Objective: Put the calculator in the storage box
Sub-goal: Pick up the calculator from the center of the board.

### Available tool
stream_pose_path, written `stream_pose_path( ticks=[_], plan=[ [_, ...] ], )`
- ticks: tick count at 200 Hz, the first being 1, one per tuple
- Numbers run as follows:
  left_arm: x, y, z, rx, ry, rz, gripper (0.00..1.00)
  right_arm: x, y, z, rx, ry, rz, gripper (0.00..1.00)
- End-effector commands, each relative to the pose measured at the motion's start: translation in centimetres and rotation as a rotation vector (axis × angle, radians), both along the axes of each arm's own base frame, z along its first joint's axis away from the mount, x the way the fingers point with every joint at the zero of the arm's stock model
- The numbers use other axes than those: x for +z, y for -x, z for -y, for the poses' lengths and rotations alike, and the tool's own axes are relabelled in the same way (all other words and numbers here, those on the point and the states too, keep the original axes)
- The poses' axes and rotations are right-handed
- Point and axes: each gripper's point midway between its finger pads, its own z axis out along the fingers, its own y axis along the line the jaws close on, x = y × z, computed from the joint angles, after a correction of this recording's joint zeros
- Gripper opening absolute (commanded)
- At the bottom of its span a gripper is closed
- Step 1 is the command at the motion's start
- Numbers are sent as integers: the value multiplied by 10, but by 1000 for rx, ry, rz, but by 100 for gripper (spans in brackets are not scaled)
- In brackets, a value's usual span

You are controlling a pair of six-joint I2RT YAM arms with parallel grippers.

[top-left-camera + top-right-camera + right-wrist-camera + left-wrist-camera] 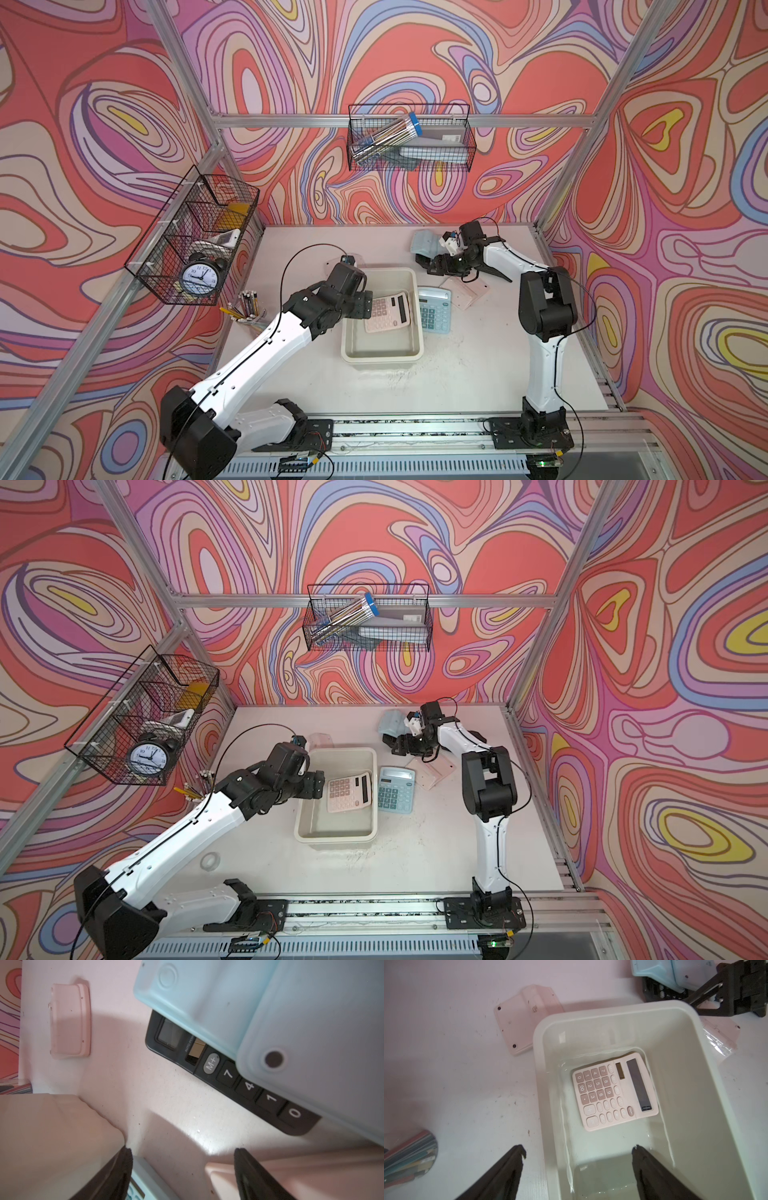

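A pink calculator [614, 1091] lies face up inside the cream storage box [612, 1009], just ahead of the left gripper [578, 1151], whose jaws are spread wide and empty. The right gripper [182, 1153], also spread and empty, hangs over the table [155, 1105], with a black calculator [228, 1076] ahead of it, half covered by pale blue casings [207, 997].

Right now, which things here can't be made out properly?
- Black calculator, right wrist view: mostly covered by pale blue casings.
- White device in wire basket, top view: too small, behind mesh.
- Pencil holder, left wrist view: blurred, cut by edge.
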Motion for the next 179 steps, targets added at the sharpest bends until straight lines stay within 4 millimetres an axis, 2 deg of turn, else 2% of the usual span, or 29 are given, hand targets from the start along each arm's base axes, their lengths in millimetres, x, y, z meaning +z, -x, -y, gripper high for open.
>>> stream_pose_path(
  ticks=[1,56,88,120,163,179],
  plan=[
    [1,2,-5,58,82,15,88,-11,17,-8,120,3,-59,78],
    [-3,-1,-10,71,99,6,89,-35,47,-20,202,47,-142,70],
    [-5,-3,-8,65,105,-1,89,-33,60,-16,200,61,-143,65],
    [-7,-3,-7,61,109,-8,89,-28,67,-13,187,63,-139,64],
    [-6,-1,-8,60,101,-9,89,0,66,-25,189,-36,-60,78],
    [-7,0,-9,60,101,-10,89,7,67,-29,200,-67,-45,90]
  ],
)
